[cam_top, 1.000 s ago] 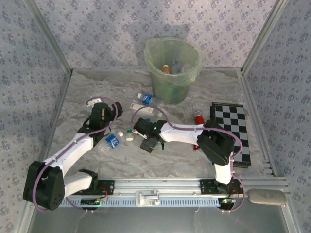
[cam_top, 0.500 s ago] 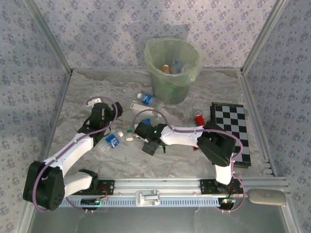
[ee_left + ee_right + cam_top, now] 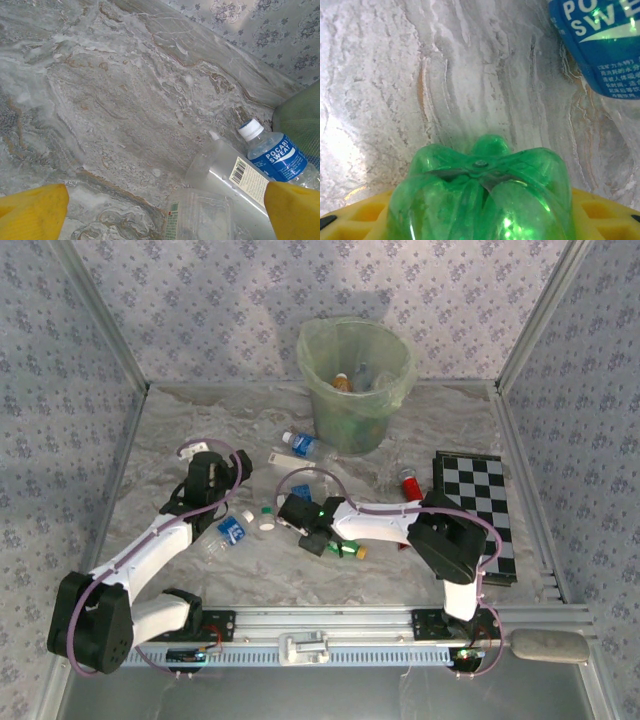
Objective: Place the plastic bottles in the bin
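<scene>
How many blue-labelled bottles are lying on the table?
2. One bottle lies just left of the bin; the other lies right of the left arm. More may be hidden under the arms.

A black-and-white checkerboard (image 3: 482, 502) lies flat at the right of the marble-patterned table (image 3: 170, 430). A red cylinder tube (image 3: 409, 481) sits just beside its left edge. Floral-papered walls (image 3: 200, 300) stand around the table. A grey oblong pad (image 3: 548, 646) rests at lower right.
</scene>
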Tool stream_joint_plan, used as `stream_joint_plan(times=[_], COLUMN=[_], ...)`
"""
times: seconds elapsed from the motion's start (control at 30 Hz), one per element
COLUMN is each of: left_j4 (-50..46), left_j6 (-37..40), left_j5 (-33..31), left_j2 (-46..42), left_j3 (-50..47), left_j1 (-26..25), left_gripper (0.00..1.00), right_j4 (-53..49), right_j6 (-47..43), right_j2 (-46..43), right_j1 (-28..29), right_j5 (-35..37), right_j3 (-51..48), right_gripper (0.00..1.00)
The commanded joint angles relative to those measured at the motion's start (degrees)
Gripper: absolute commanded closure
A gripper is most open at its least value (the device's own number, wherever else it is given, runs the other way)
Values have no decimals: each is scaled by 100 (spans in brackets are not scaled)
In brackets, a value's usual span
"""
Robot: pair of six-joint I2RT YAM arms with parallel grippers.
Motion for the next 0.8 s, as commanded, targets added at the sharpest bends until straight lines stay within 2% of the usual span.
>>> stream_joint_plan(times=[0.0, 0.3, 0.57, 0.77], left_j4=[-47, -48, -28, 1], left_j6=[-50, -50, 18, 21], left_j5=[18, -23, -124, -171], left_j2=[-173, -238, -349, -426], left_j3=[-15, -59, -147, -217], left_j1=[35, 35, 35, 35], left_gripper=[0, 0, 0, 0], right_j4=[-127, -38, 417, 1015], right_j6=[-30, 208, 623, 1205], right_j2=[-161, -691, -1487, -1825], right_j1=[7, -346, -1185, -1916], right_j5=[-35, -719, -1950, -2612], right_j3=[-64, 192, 545, 931], right_gripper=[48, 51, 52, 54])
